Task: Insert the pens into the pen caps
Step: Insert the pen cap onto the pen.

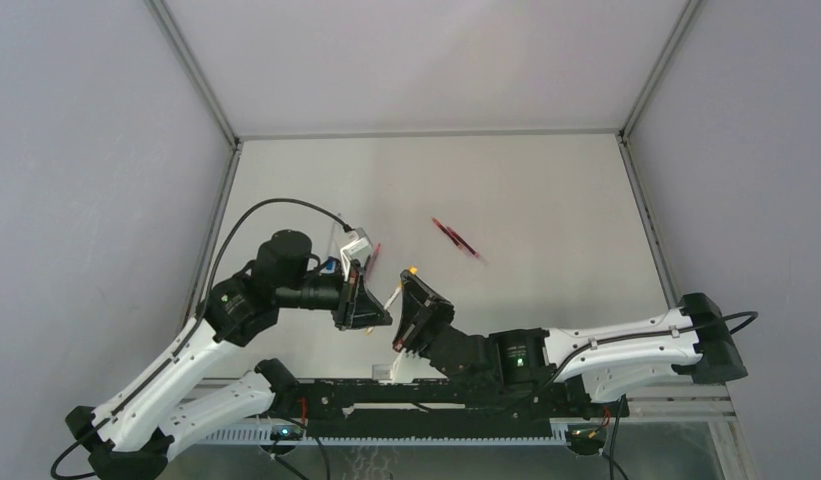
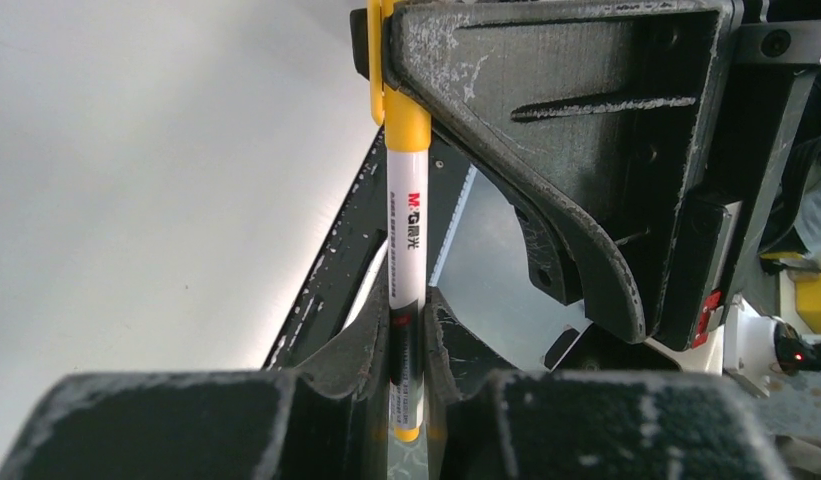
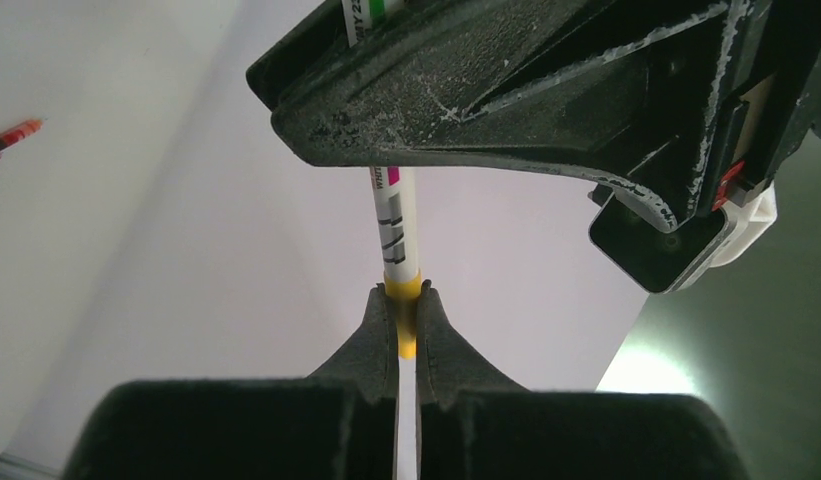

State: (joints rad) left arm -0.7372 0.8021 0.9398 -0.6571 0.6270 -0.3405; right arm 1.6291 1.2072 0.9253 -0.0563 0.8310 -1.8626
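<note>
Just inside the surface's (image 1: 546, 180) near edge, left of its middle, the two arms meet tip to tip. The left end effector (image 2: 406, 345) is clenched on the barrel of the yellow pen (image 2: 407, 230). The right end effector (image 3: 407, 325) pinches the yellow cap (image 2: 406, 115) on the pen's far end. The pen's long axis runs straight between them, so any seating push goes along it. A red pen (image 1: 454, 238) lies well apart, toward the middle.

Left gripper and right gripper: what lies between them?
The white barrel of the yellow pen spans the gap: the left gripper clamps the pen, the right gripper clamps its yellow cap. Clearest in both wrist views.
</note>
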